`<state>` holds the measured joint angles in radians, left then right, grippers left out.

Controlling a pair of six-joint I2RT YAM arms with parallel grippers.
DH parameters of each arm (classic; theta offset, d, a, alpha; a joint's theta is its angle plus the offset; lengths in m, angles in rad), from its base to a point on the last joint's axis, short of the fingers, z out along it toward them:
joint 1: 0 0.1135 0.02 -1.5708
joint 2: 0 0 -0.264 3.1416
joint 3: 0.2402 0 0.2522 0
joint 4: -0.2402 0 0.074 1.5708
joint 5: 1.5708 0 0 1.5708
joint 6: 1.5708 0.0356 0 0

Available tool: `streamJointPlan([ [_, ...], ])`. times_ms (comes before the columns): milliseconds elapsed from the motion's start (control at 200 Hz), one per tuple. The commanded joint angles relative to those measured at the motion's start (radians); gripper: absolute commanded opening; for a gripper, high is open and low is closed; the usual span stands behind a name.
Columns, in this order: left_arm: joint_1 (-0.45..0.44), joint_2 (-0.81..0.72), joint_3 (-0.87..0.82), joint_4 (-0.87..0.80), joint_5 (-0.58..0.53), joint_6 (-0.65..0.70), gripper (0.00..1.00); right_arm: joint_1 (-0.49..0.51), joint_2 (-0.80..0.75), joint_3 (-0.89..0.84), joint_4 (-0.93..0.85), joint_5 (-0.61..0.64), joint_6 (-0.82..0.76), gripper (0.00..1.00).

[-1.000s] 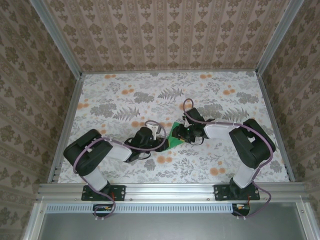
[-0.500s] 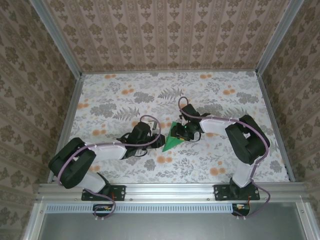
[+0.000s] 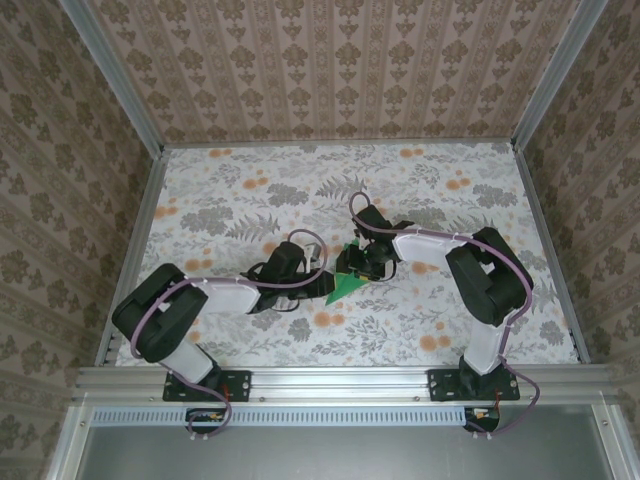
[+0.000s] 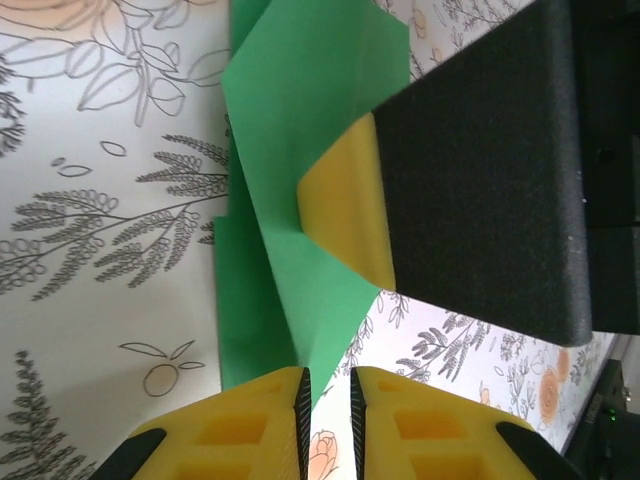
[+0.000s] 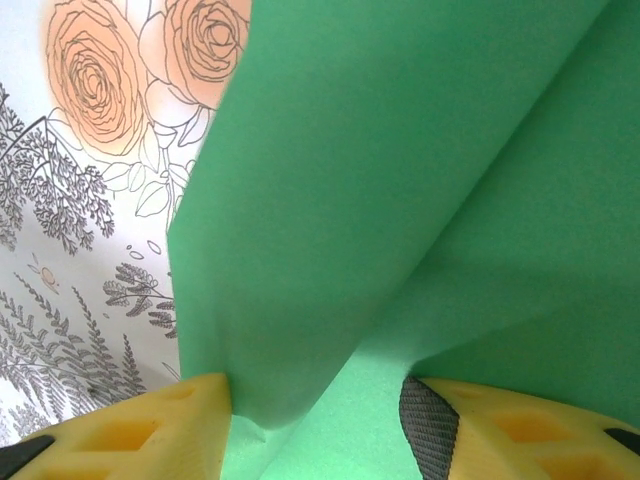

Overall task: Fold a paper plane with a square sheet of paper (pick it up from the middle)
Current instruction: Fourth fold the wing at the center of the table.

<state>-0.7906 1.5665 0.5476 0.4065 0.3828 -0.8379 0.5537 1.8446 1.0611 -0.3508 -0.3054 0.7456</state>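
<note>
Right hand [image 5: 315, 400] is shown spread, its two yellow fingertips [image 5: 150, 425] set well apart in its wrist view, with a raised fold of the green paper [image 5: 400, 200] passing between them. No squeeze on the paper is seen there. From the left wrist, one broad black finger of the right hand, tipped with a yellow pad [image 4: 345, 215], is seen lying on top of the paper [image 4: 290, 130].

The left hand [image 4: 325, 385] is seen with its yellow fingertips [image 4: 250, 420] almost pressed together, with only a slim gap between them. The lowest corner of the paper reaches the mouth of that gap. Whether the corner is pinched cannot be told.

The paper is bright, plain green and is no longer flat. Several straight creases are seen, with layers overlapping and one flap lifted off the surface. From above it reads as a small pointed triangle [image 3: 345, 288], with its tip turned toward the near left.

It is placed near the middle of the flower-printed worktop [image 3: 250, 190], between the left hand [image 3: 318, 278] and the right hand [image 3: 364, 264], which are set close against it from either side.
</note>
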Motion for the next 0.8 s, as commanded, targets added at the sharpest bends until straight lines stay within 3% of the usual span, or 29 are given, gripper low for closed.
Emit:
streamJointPlan([
  [0,-0.005,0.017,0.029,0.048,0.044,-0.012,0.21,-0.003,0.121,-0.069,-0.174,0.159,0.044,0.53],
  [795,-0.011,0.115,0.084,-0.083,-0.012,-0.009,0.11,-0.008,0.124,-0.085,-0.124,0.093,0.076,0.51],
])
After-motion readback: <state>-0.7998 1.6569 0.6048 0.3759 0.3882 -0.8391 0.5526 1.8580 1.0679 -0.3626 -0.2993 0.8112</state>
